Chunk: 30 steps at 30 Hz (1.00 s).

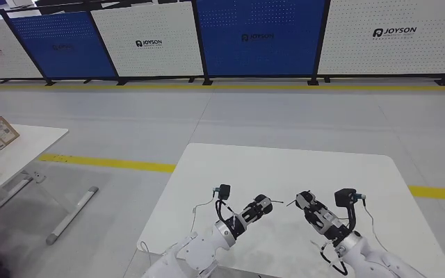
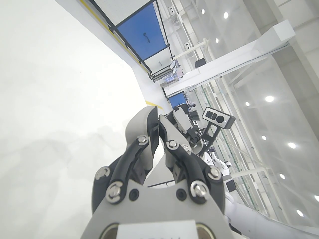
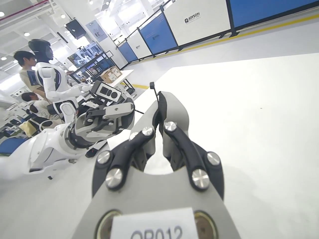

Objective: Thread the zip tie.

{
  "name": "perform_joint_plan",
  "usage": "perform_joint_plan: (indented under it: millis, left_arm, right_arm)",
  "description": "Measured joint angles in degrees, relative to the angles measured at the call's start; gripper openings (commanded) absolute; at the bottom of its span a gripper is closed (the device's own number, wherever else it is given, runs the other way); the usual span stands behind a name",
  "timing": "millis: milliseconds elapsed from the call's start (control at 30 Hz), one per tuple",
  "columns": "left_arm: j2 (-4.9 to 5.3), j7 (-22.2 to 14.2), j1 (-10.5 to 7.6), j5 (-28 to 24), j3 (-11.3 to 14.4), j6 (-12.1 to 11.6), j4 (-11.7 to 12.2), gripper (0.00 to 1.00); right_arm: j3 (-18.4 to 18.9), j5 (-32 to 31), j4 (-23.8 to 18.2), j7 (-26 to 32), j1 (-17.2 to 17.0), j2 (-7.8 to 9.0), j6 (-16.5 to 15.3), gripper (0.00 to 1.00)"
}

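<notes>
A thin black zip tie is held over the white table (image 1: 292, 163) between my two grippers. The right gripper (image 3: 159, 100) is shut on its strap, and the square head (image 3: 152, 85) sticks out beyond the fingertips. The left gripper (image 2: 158, 120) is shut too. Seen from the right wrist, a short black strap end (image 3: 139, 112) pokes out of the left gripper (image 3: 130, 108). From above, the left gripper (image 1: 266, 201) and the right gripper (image 1: 300, 199) face each other a small gap apart, with thin black ends pointing into that gap. How the strap runs between them is hidden.
The table's front part lies under both arms, with bare surface toward its far edge (image 1: 292, 146). A second white table (image 1: 31, 142) with a cardboard box (image 1: 5, 132) stands at the left. Blue and white fence panels (image 1: 257, 38) line the back.
</notes>
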Motion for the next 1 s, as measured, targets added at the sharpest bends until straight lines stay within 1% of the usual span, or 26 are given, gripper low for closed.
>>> perform_joint_plan:
  millis: [167, 300, 433, 1000]
  left_arm:
    - [0.00, 0.00, 0.00, 0.00, 0.00, 0.00, 0.00, 0.00]
    - [0.00, 0.00, 0.00, 0.00, 0.00, 0.00, 0.00, 0.00]
    - [0.00, 0.00, 0.00, 0.00, 0.00, 0.00, 0.00, 0.00]
    - [0.00, 0.00, 0.00, 0.00, 0.00, 0.00, 0.00, 0.00]
  right_arm:
    - [0.05, -0.02, -0.01, -0.11, -0.05, -0.02, 0.06, 0.00]
    - [0.50, -0.50, -0.68, -2.49, -1.23, -0.62, 1.76, 0.00]
    - [0.37, 0.50, -0.70, -0.60, -1.27, -0.93, 1.41, 0.00]
    - [0.38, 0.45, -0.70, -0.67, -1.26, -0.92, 1.42, 0.00]
